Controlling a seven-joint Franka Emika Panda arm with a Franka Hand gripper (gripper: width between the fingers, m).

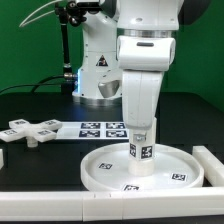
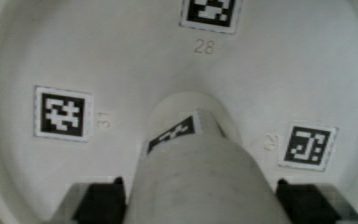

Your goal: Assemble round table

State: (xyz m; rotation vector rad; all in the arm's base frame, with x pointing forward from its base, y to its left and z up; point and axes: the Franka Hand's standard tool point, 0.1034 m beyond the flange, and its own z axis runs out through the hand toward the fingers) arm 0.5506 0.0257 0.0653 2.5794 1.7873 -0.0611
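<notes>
Post (image 1: 141, 148) upright over disc (image 1: 100, 165) ctr, hand (image 2: 202, 198) clamped on it.

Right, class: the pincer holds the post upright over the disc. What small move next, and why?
Probably press the post straight down and twist it into the disc: the pincer is shut on it, upright near the disc's middle; whether it is seated cannot be told.
</notes>
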